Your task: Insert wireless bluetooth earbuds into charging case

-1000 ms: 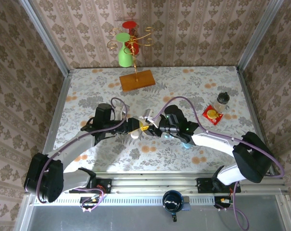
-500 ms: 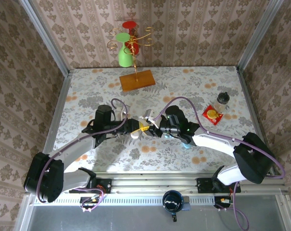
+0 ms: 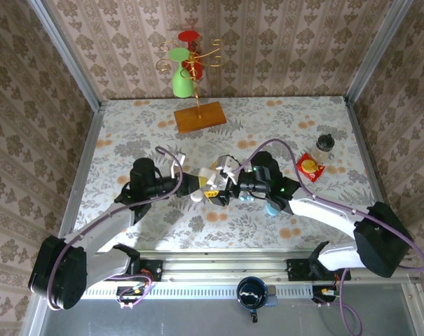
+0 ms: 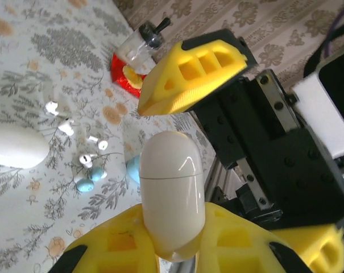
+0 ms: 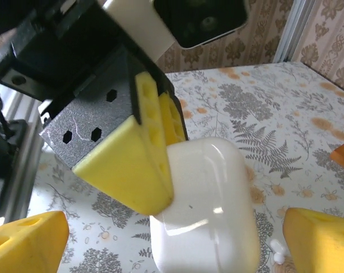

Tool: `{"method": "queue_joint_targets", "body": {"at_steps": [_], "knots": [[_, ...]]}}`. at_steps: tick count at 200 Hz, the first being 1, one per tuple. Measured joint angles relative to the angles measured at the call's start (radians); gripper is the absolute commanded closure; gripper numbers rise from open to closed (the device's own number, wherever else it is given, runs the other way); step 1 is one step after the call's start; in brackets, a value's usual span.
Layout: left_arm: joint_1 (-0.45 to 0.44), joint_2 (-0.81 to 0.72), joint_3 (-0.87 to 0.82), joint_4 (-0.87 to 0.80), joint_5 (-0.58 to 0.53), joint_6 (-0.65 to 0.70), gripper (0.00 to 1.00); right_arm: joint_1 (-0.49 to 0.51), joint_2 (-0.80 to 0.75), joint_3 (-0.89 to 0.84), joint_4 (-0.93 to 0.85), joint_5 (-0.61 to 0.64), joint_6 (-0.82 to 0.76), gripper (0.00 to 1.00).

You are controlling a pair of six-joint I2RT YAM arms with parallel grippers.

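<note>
Left tool — clamped on white case | right tool — spread wide

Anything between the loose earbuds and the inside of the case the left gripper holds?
Yes: the white case clamped in the left gripper is closed, so its lid covers the inside. The earbuds lie loose on the table.

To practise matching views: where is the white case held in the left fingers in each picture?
Left wrist: case centre, gripped between left fingers.
Right wrist: lower centre, a left finger against it.
Top: mid-table where the arms meet, mostly hidden.
Shared landmark: the yellow left fingers.
</note>
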Motion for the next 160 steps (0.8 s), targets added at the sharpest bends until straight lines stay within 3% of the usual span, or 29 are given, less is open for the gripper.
{"method": "queue_joint_targets", "body": {"at_steps": [20,68,107,160], "knots": [[0.000,-0.017,-0.031,0.062,-0.013,0.039,1.00,-0.052,-0.025,-0.035,0.063,-0.064,0.111,0.02],[-0.001,-0.024,-0.032,0.175,-0.041,0.163,1.00,-0.176,-0.030,-0.071,0.249,-0.213,0.453,0.13],[-0.001,0.017,-0.028,0.305,-0.044,0.160,1.00,-0.182,0.000,-0.066,0.389,-0.344,0.650,0.24],[-0.001,0.023,-0.028,0.363,-0.050,0.117,1.00,-0.182,0.064,-0.012,0.435,-0.361,0.753,0.32]]}}
